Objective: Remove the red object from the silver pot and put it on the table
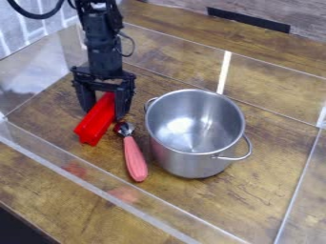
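The red object (94, 123) lies on the table (268, 205), left of the silver pot (193, 132), whose inside shows nothing but bare steel. My gripper (103, 98) points straight down over the red object's upper end. Its black fingers (80, 96) stand open, spread on either side of that end without clamping it.
A metal spoon with a salmon handle (132, 153) lies between the red object and the pot, its bowl near the pot's left handle. Clear acrylic walls (76, 181) run along the table's edges, close on the left and front.
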